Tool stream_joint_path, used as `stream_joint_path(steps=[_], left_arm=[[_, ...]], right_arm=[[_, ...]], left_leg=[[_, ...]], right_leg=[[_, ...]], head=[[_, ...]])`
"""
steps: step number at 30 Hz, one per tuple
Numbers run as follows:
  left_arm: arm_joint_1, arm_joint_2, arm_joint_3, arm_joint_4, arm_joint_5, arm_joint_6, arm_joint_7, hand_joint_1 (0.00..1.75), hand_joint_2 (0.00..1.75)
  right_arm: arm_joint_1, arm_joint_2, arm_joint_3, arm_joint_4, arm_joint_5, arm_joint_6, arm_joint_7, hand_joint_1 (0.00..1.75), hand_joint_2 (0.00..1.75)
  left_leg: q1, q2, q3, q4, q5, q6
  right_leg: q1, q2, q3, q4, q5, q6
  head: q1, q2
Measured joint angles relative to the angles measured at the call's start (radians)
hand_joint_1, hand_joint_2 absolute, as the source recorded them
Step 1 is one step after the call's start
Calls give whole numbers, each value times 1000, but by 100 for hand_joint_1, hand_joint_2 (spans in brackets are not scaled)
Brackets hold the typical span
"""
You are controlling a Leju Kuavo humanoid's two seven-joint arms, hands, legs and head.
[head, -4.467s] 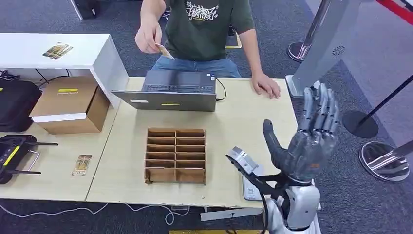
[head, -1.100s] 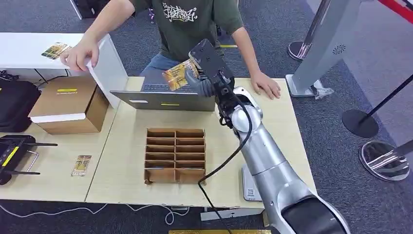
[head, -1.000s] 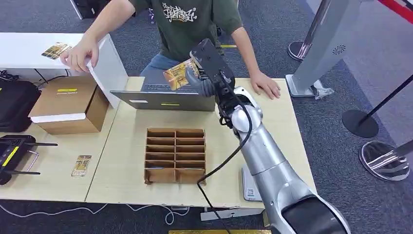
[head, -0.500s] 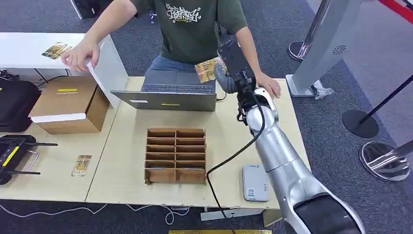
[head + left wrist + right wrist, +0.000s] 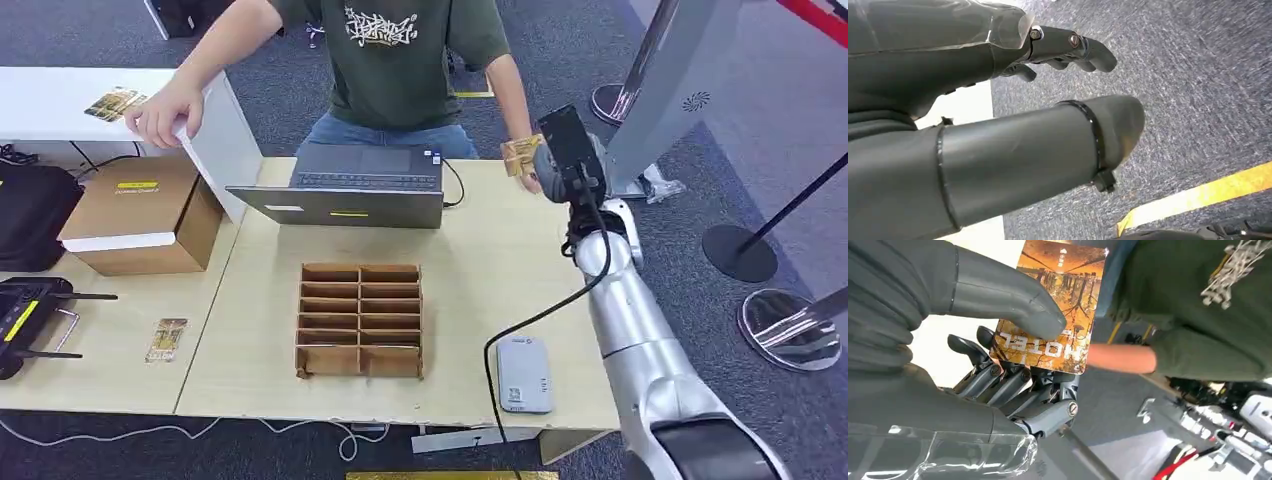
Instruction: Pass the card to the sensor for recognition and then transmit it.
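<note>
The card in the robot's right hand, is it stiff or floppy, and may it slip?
The card looks stiff: it stays flat beyond the thumb of the right hand. Probably light, being thin. Its glossy face may slip, as it seems pinched only near one end.

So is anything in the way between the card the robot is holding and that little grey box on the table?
Nothing visible blocks it. The right hand holds the card up over the table's far right corner, and bare tabletop runs from there to the grey sensor. The wooden organizer sits off to its side.
</note>
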Motion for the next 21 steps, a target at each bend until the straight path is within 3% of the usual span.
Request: stream_joint_path(steps=[11,21], left_arm=[[9,-4,16,0,-3,1,7,0,0],[11,-9,40,0,6,1,11,0,0]], right_arm=[[170,-39,-95,-94,16,-23,-34,175,175],[358,-44,-130,-236,0,-26,-55,175,175]], left_leg=[[0,0,0,0,-1,1],[0,0,-1,0,-1,1]], right_leg=[[0,0,0,0,0,0],[0,0,0,0,0,0]], head=[[0,0],[0,0]])
